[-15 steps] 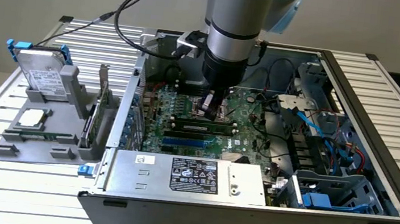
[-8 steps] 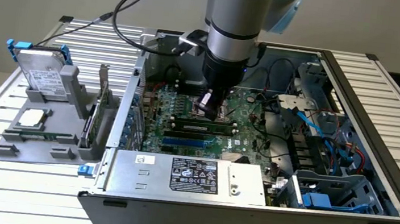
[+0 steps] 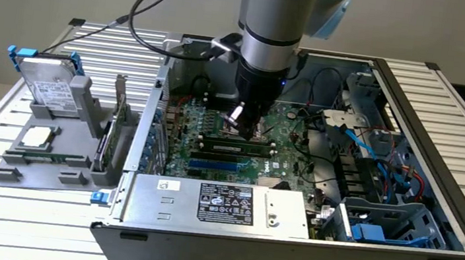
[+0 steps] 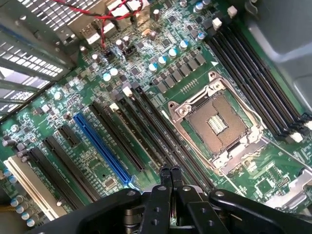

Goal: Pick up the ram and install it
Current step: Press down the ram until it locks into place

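The ram [image 3: 235,147], a long green stick with dark chips, stands on edge in a black slot on the motherboard [image 3: 290,134] inside the open computer case. My gripper [image 3: 247,133] hangs straight above the stick's middle, fingers pressed together with nothing between them. Whether the tips touch the stick's top edge I cannot tell. In the wrist view the shut gripper [image 4: 169,171] points down at the row of long black slots [image 4: 146,122] beside the open processor socket [image 4: 219,122].
A grey power supply [image 3: 215,204] sits at the case's front edge. Blue and red cables [image 3: 388,162] fill the exterior view's right side of the case. Outside on the exterior view's left, a grey fixture [image 3: 42,160] holds a hard drive [image 3: 47,84] and an upright card [image 3: 114,122].
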